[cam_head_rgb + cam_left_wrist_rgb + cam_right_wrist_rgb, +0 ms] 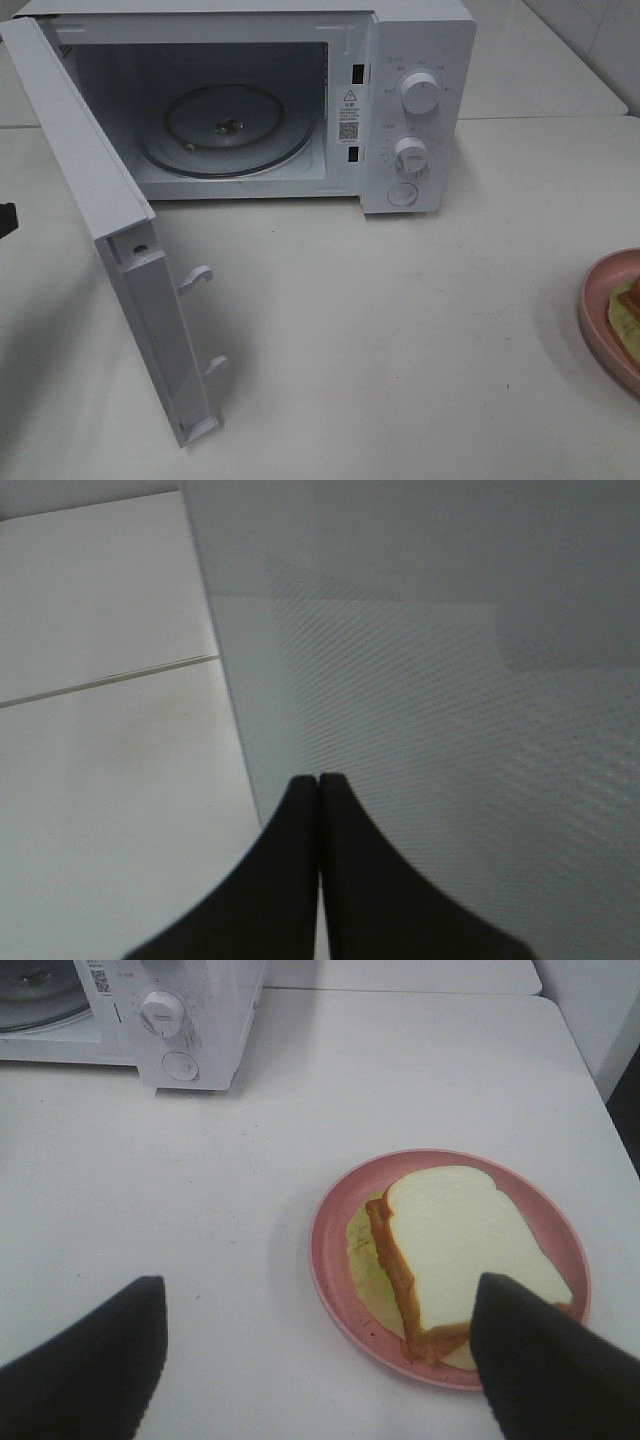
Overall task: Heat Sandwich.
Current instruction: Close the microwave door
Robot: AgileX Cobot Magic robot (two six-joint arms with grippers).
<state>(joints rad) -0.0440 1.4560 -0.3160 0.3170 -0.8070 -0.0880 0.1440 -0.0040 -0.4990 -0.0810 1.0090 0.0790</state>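
Note:
The sandwich (pixel 460 1245), white bread over orange-red filling and a yellowish-green layer, lies on a round pink plate (pixel 330 1250) on the table. In the high view only a sliver of the sandwich (pixel 628 300) and the plate (pixel 600 310) shows at the right edge. My right gripper (pixel 320 1360) hangs open above and short of the plate, one finger (pixel 545 1360) overlapping the sandwich's corner in the picture. The white microwave (pixel 415 110) stands open with an empty glass turntable (pixel 228 128). My left gripper (pixel 319 778) is shut and empty, close against the outer face of the door (pixel 450 680).
The microwave door (pixel 110 200) swings out far to the left, its two latch hooks (pixel 200 275) pointing over the table. Two knobs (pixel 420 92) and a button sit on the microwave's right panel. White tabletop (pixel 400 330) spreads between the door and the plate.

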